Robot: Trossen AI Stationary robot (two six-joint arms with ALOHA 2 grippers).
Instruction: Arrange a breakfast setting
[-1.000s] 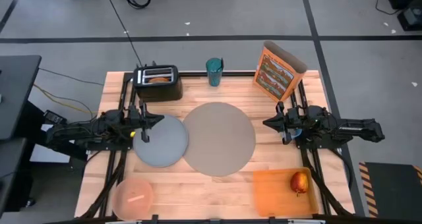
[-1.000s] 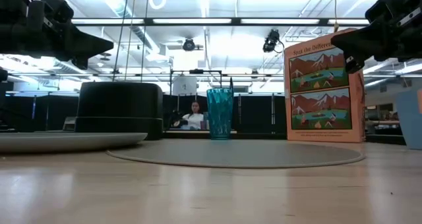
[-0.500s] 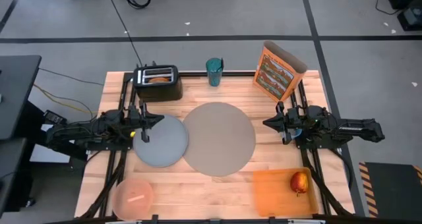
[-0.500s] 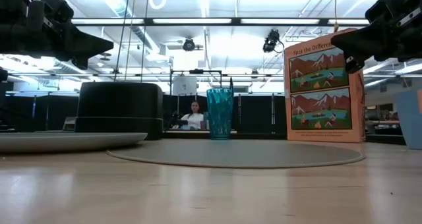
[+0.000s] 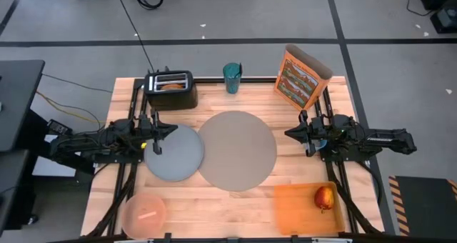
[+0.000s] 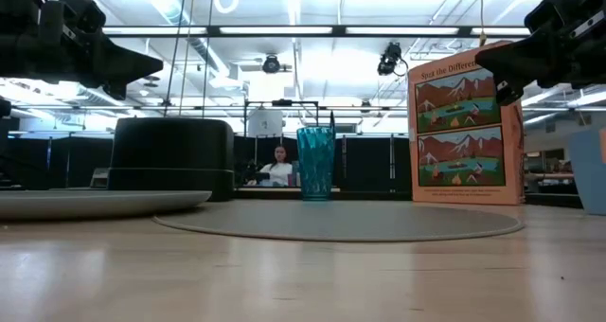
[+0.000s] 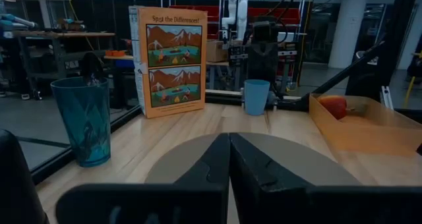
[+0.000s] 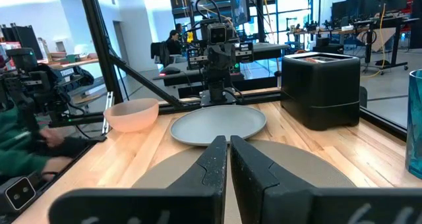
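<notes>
Where wood shows, round tan mat, smooth grey-blue plate

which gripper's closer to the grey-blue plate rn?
Left. The left gripper hovers at the edge of the round grey-blue plate; the right gripper sits across the large round tan mat from it.

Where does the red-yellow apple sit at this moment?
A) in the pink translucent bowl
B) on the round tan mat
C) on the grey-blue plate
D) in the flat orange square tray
D: the high view shows the red-yellow apple lying in the flat orange square tray at the table's near right corner.
</notes>
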